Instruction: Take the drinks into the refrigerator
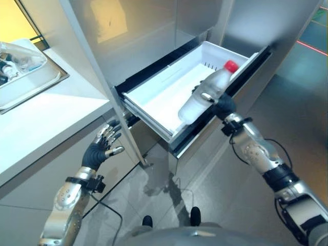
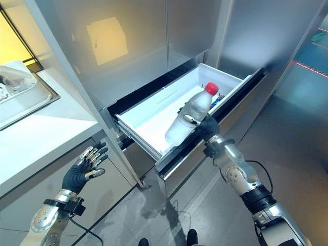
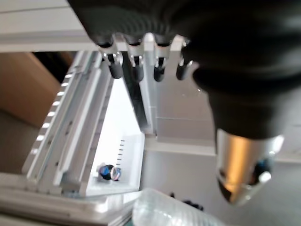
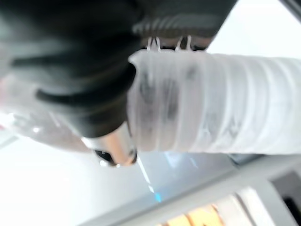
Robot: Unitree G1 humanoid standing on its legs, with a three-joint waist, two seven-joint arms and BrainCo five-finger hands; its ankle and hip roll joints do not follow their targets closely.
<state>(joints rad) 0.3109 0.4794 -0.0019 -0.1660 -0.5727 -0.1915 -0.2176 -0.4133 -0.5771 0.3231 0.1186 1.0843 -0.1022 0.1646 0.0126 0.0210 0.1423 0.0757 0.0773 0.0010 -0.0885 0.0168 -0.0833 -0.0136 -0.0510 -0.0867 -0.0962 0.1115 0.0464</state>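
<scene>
right hand [image 1: 221, 104] grips the red-capped bottle [image 1: 204, 96], tilted above the open white drawer [image 1: 154, 105]; left hand [image 1: 102, 146] hangs open beside the counter [image 1: 46, 120].

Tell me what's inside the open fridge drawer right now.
The white drawer looks mostly bare. Something small and blue lies at its far end. The bottle held in the right hand hangs over it, covering part of the floor.
</scene>
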